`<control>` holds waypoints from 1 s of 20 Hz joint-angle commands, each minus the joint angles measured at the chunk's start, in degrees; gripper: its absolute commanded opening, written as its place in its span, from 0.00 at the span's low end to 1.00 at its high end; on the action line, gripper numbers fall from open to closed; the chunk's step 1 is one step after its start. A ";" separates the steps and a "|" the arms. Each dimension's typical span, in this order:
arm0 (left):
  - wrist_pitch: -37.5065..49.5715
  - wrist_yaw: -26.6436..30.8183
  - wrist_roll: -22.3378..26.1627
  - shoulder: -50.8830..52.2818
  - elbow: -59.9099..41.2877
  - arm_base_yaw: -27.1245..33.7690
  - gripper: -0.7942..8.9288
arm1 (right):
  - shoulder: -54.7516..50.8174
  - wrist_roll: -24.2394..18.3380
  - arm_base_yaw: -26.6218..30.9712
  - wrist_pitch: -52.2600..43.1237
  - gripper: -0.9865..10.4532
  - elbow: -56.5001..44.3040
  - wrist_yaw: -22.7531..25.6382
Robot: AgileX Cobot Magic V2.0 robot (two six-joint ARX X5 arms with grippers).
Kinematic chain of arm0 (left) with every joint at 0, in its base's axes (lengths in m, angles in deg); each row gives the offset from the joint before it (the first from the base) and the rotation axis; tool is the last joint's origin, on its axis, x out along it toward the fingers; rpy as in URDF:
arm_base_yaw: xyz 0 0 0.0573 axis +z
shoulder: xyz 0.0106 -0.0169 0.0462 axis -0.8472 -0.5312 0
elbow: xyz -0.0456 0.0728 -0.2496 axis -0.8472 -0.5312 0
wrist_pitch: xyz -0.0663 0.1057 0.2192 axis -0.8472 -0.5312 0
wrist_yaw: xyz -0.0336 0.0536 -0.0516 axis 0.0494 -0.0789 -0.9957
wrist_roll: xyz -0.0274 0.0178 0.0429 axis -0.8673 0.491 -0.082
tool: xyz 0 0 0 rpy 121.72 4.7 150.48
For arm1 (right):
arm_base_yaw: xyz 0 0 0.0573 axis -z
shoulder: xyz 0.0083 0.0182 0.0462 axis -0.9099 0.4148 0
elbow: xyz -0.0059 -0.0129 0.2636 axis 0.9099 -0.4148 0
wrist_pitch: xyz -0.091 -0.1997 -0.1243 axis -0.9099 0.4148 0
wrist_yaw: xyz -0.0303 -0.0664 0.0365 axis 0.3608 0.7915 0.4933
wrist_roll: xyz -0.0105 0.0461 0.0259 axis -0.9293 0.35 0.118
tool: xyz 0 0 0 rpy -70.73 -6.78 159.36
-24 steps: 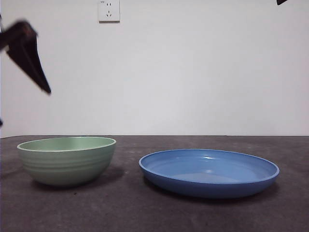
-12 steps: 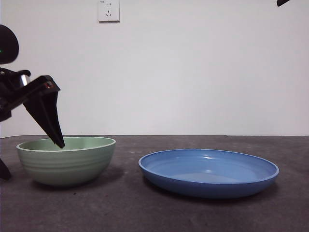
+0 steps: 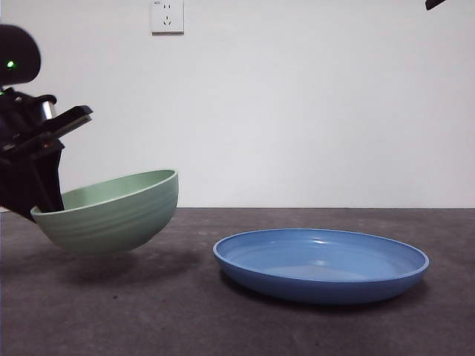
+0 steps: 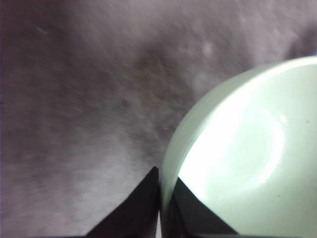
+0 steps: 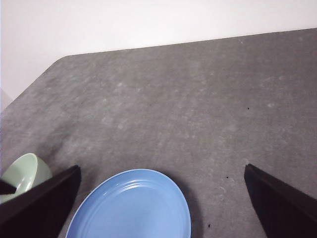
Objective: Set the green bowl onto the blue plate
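The table (image 3: 223, 319), a dark grey mat-like surface, lies under everything and stretches back to a white wall (image 3: 297, 111) with a socket (image 3: 167, 16) high on it. The blue plate (image 3: 320, 264) rests flat on the table, well apart from the left gripper (image 3: 46, 204) on its far side beyond the bowl, and its shallow well holds nothing. The green bowl (image 3: 111, 211) hangs clear of the table, tilted with the gripped side low and the opposite rim raised toward the plate; its inside is bare. The left gripper has its two jaws pinched onto the bowl's rim, one inside the wall and one outside, as the left wrist view shows (image 4: 161, 208). The right gripper (image 5: 163, 218) waits high above the plate with its jaws spread wide apart, holding nothing and touching nothing.
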 commanded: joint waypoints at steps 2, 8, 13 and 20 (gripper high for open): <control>-3.39 6.34 -2.08 -1.01 7.23 -4.79 0.09 | 0.44 0.00 -0.24 -0.42 0.61 0.96 -0.20; -11.26 10.62 -2.47 -11.85 28.22 -18.18 0.09 | 0.44 0.02 -0.24 -0.37 0.61 0.96 -0.22; -16.20 10.84 -1.86 -26.99 44.04 -26.82 0.09 | 0.44 0.00 -0.74 0.68 0.61 0.96 -0.20; -22.14 15.98 -0.07 -37.22 52.83 -32.46 0.09 | 0.44 0.00 -2.75 0.74 0.61 0.96 -0.17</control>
